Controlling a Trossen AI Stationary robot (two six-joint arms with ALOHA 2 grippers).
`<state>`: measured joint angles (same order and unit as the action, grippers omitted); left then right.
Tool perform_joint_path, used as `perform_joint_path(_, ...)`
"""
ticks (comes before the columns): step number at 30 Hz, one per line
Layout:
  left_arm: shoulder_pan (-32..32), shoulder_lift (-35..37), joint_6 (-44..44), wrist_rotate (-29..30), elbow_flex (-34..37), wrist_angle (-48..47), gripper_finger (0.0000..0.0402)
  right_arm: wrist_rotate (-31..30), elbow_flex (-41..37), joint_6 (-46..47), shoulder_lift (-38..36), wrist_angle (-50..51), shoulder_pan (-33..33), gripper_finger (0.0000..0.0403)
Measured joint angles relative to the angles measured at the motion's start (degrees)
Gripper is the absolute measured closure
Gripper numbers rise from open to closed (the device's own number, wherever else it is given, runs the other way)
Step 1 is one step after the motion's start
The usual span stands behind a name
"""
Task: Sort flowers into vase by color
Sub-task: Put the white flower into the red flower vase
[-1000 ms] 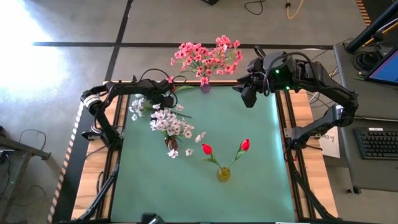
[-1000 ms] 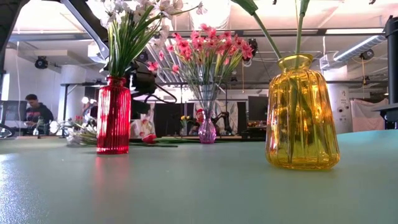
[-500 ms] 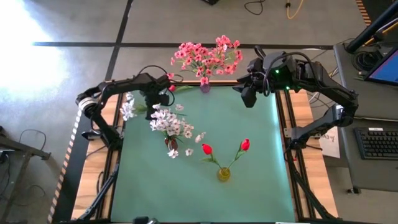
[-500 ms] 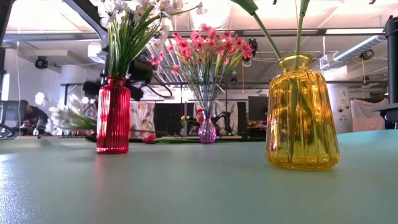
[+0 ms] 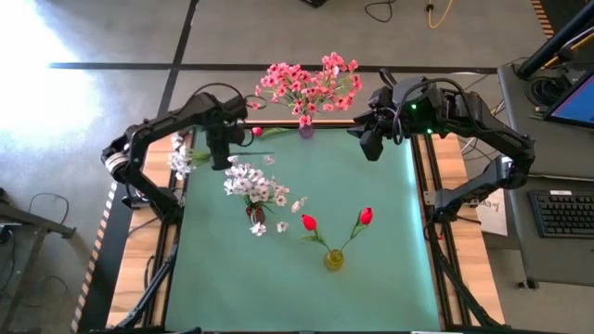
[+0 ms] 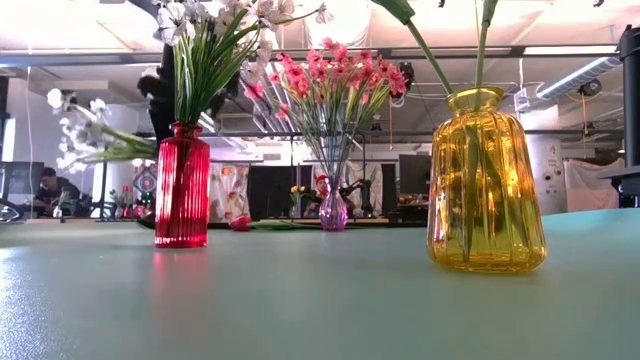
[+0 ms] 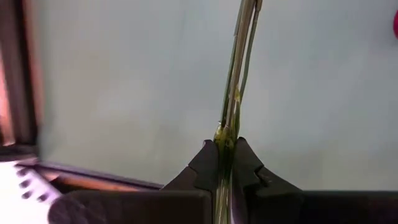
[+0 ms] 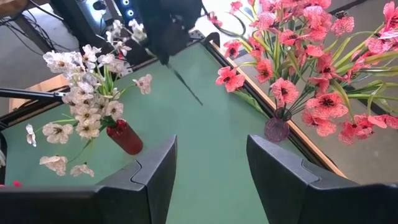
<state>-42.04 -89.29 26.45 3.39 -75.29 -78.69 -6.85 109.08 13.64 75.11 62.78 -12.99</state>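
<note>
The left gripper [image 7: 225,163] is clamped shut on the thin green stems of a white-blossomed artificial spray [image 5: 179,158], whose blooms hang out over the table's left edge, beside the ribbed red glass vase [image 6: 182,186]. The right gripper [image 8: 210,163] waits half open near the small purple vase of pink flowers [image 5: 305,131]

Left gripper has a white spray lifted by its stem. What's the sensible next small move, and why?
Probably carry the white spray toward the red vase, stem end first: the left gripper is clamped on its stem, and that vase already holds the other white blossoms. The right gripper waits open.
</note>
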Motion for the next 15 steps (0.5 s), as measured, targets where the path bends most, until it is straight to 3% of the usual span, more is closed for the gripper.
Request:
perform_joint_path(9,0.1,2.1,-1.1,2.2,-9.7,-11.3,0.0401,0.0,0.0,-0.2,0.0,0.0,0.0,0.0216)
perform_joint_path(15,0.1,4.6,-0.7,2.1,-11.2,-11.4,0.0401,0.0,0.0,-0.4,0.0,0.0,0.0,0.0216)
